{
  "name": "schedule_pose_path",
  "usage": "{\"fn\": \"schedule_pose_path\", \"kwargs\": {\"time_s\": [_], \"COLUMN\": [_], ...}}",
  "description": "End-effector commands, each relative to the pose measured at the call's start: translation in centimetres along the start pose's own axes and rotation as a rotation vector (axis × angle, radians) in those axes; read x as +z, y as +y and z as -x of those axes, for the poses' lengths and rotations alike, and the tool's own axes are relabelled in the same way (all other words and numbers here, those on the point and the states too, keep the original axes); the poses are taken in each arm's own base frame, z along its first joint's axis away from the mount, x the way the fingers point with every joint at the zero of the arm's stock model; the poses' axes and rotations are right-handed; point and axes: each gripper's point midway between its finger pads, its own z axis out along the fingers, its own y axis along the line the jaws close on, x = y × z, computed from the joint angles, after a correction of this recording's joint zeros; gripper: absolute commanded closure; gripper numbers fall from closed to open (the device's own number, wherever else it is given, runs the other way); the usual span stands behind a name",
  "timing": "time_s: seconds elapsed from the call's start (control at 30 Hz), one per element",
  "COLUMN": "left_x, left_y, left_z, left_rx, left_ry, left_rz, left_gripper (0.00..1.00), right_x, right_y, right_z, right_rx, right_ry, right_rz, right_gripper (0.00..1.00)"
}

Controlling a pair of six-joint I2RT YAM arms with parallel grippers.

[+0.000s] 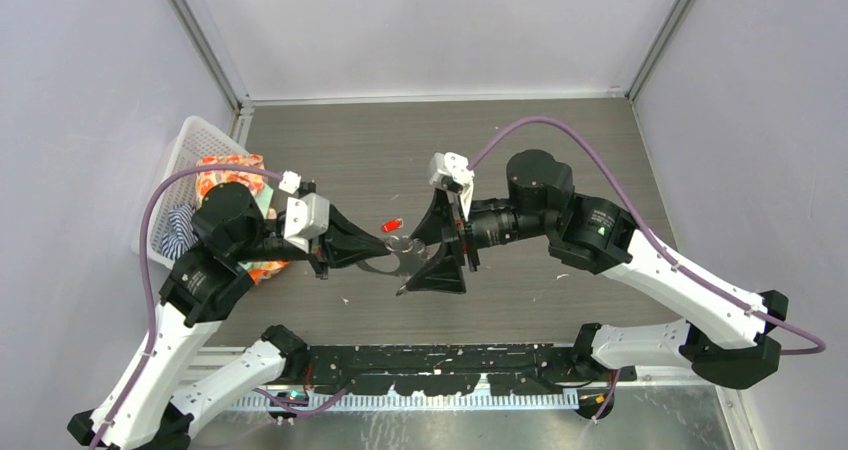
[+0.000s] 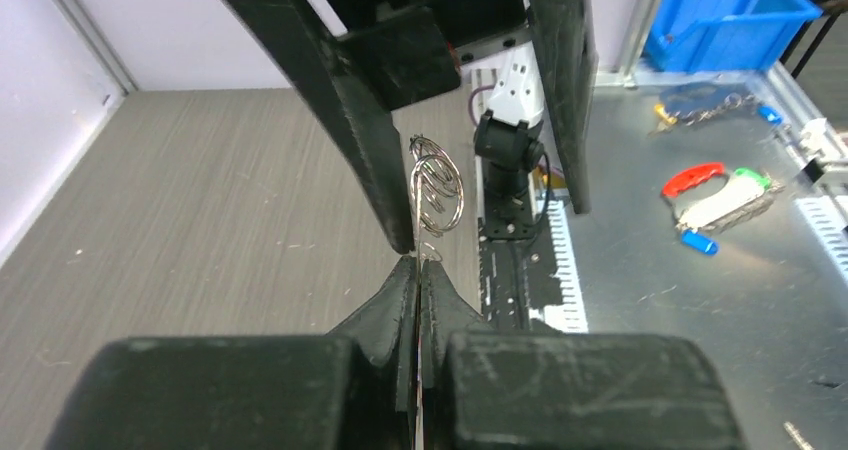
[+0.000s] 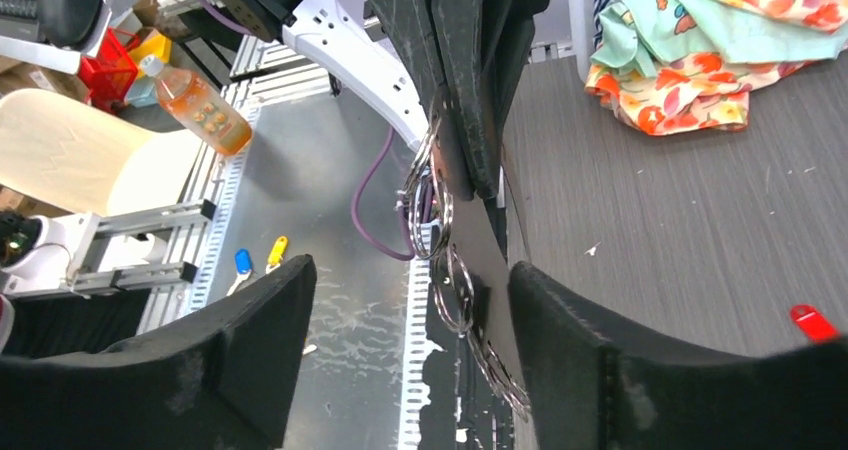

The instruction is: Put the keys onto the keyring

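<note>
The keyring (image 1: 405, 252) is a bunch of thin silver wire loops held in the air between the two arms. My left gripper (image 1: 388, 253) is shut on it. In the left wrist view the pinched fingers (image 2: 400, 300) meet under the loops (image 2: 437, 185). My right gripper (image 1: 437, 247) is open, its fingers (image 3: 250, 350) straddling the loops (image 3: 452, 282) and the left gripper's tips without touching them. The red-headed key (image 1: 392, 226) lies on the table just behind the grippers. It also shows at the right edge of the right wrist view (image 3: 812, 322). Neither gripper holds it.
A white basket (image 1: 190, 135) with colourful cloth (image 3: 720, 60) stands at the table's left edge. Off the table are a blue bin (image 2: 730, 20), coloured tags (image 2: 715, 195), an orange bottle (image 3: 195, 105) and blue and yellow tags (image 3: 258, 258).
</note>
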Motion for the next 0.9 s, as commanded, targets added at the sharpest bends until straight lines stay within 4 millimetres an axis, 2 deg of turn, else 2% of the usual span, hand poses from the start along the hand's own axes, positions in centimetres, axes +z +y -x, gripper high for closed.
{"fn": "schedule_pose_path", "kwargs": {"time_s": [0.0,0.07,0.1,0.13,0.17,0.2,0.23,0.27,0.3,0.37,0.43,0.53,0.63,0.77,0.87], "left_x": [-0.3,-0.3,-0.4,-0.4,-0.5,-0.5,-0.6,-0.8,-0.9,-1.4,-1.6,-1.6,-1.6,-1.9,-2.2], "left_y": [-1.2,-1.5,-1.6,-1.7,-1.7,-1.6,-1.3,-0.8,-0.3,1.0,1.6,1.1,0.5,-0.1,0.0], "left_z": [4.4,4.7,4.8,4.7,4.6,4.5,4.3,4.3,4.4,5.0,5.2,5.3,4.3,2.0,1.5], "left_rx": [0.007,0.002,0.005,0.007,0.014,0.027,0.051,0.097,0.148,0.265,0.376,0.471,0.572,0.74,0.845], "left_ry": [-0.103,-0.105,-0.107,-0.103,-0.101,-0.096,-0.092,-0.089,-0.089,-0.102,-0.1,-0.104,-0.092,-0.028,-0.009], "left_rz": [-0.041,-0.051,-0.055,-0.06,-0.059,-0.052,-0.034,-0.002,0.03,0.109,0.132,0.095,0.048,-0.01,-0.004], "left_gripper": [1.0,1.0,1.0,1.0,1.0,0.94,0.73,0.57,0.48,0.41,0.38,0.38,0.4,0.42,0.44], "right_x": [0.4,0.4,0.3,0.2,0.1,0.0,-0.1,-0.1,-0.1,0.0,0.3,0.8,1.3,1.7,2.2], "right_y": [-0.5,-0.3,-0.2,-0.1,0.0,0.1,0.2,0.4,0.3,0.3,0.1,-0.3,-0.9,-1.7,-1.7], "right_z": [1.3,1.7,1.9,2.0,2.1,2.3,2.3,2.3,2.1,1.7,1.3,1.1,1.8,2.6,2.8], "right_rx": [-0.083,-0.1,-0.11,-0.12,-0.128,-0.137,-0.143,-0.145,-0.142,-0.139,-0.134,-0.124,-0.106,-0.062,-0.035], "right_ry": [-0.055,-0.066,-0.075,-0.08,-0.086,-0.091,-0.091,-0.091,-0.082,-0.059,-0.033,-0.003,-0.007,-0.022,-0.026], "right_rz": [-0.046,-0.051,-0.057,-0.066,-0.075,-0.082,-0.086,-0.088,-0.096,-0.11,-0.122,-0.153,-0.201,-0.255,-0.257], "right_gripper": [0.42,0.76,0.89,0.97,0.99,0.99,0.99,0.99,0.99,0.99,0.99,0.99,0.99,0.99,0.99]}}
